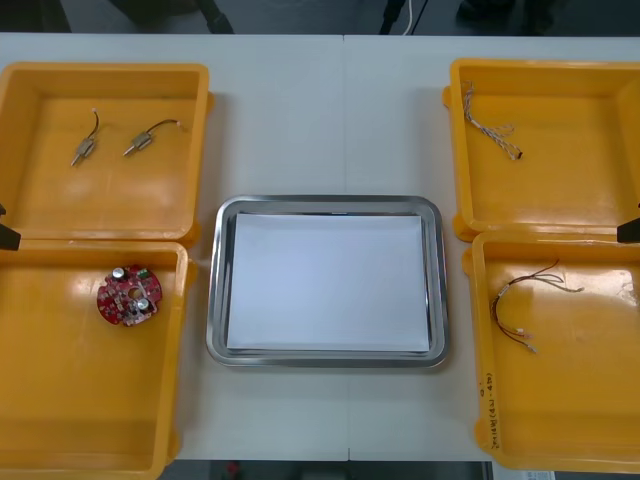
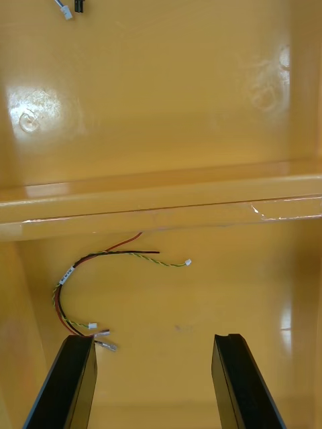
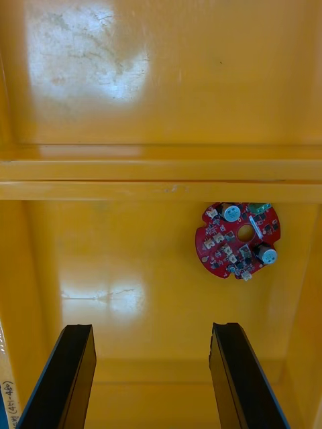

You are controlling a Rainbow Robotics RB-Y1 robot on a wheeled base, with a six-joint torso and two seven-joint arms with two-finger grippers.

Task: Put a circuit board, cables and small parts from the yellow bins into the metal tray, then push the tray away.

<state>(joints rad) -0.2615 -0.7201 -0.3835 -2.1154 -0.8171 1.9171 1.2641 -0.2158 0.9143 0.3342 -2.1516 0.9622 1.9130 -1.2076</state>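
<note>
We see the light table (image 1: 280, 120) spanning the front view, with a thin seam (image 1: 343, 120) running from 12 o'clock toward its middle. Past its far edge at 12 o'clock, we see dark floor (image 1: 300, 15).

The yellow bins (image 1: 100, 210) are seen as smooth, glossy plastic, bright glare being mirrored on their floors; the metal tray (image 1: 330, 203) is rimmed in polished, shiny metal and lined inside with a matt white, paper-like sheet; the table (image 1: 330, 110) is shown as a light, matt surface; the left gripper (image 3: 151, 328) is fitted with smooth black fingers (image 3: 70, 375) of dull sheen.
</note>
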